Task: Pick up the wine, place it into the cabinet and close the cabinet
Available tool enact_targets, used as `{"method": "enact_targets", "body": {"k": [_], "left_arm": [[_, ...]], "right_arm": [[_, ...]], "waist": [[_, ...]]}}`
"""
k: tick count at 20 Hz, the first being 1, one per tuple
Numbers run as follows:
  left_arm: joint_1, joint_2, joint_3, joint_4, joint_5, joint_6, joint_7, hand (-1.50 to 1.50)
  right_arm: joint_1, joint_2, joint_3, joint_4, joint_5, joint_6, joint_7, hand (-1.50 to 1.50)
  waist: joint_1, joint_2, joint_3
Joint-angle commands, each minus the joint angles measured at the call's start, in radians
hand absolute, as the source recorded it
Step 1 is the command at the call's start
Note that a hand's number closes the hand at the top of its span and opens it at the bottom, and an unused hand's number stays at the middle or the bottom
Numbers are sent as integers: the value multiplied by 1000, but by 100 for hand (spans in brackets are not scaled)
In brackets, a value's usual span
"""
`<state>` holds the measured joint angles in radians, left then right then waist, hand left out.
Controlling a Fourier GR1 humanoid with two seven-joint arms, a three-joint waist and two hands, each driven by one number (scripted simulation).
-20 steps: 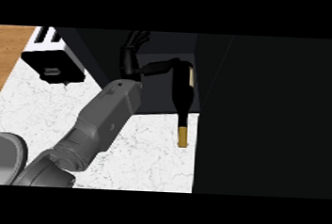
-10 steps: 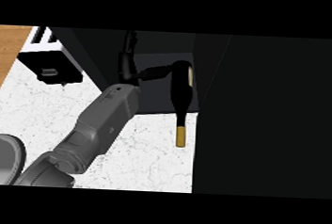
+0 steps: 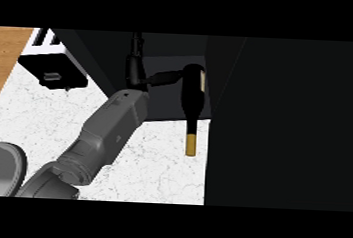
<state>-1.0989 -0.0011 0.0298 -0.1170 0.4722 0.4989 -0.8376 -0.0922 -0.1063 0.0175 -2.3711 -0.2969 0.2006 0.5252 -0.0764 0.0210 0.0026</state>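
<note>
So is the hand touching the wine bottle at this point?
Touching. In the head view the left hand has its fingers reaching across to the wine bottle and meeting its upper body, with no gap showing between them.

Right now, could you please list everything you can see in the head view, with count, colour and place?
Wine bottle: one, dark with a gold-capped neck, at the cabinet's opening, neck pointing toward the view's lower edge.
Cabinet: one, black, filling the right side and top.
Toaster: one, black and white, upper left on the counter.
Counter: one, white marble, lower left; a wooden strip at far left.
Left hand: one, black, on a grey forearm, fingers at the bottle's body.
Right hand: not visible.
</note>
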Motion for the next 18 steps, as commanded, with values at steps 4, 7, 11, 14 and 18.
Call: {"method": "enact_targets", "body": {"k": [4, 7, 11, 14, 18], "left_arm": [[84, 10, 11, 9, -2, -86, -79, -150], [56, 14, 3, 12, -12, -111, -54, -150], [56, 1, -7, 17, -8, -135, -34, -150], [72, 1, -14, 5, 8, -141, -35, -150], [103, 1, -7, -16, 58, -177, -77, -150]], "right_arm": [[10, -10, -19, -62, -30, -12, 38, -150], [-15, -9, -37, -39, -55, -23, 45, -150], [-18, -23, -22, -69, -50, -25, 81, -150], [74, 7, 31, -96, 4, -3, 21, -150], [-15, -6, 24, -63, -16, -36, 70, -150]], "waist": [[12, 4, -5], [15, 3, -4], [18, -3, -4], [19, -9, -3], [14, -6, -4]]}}
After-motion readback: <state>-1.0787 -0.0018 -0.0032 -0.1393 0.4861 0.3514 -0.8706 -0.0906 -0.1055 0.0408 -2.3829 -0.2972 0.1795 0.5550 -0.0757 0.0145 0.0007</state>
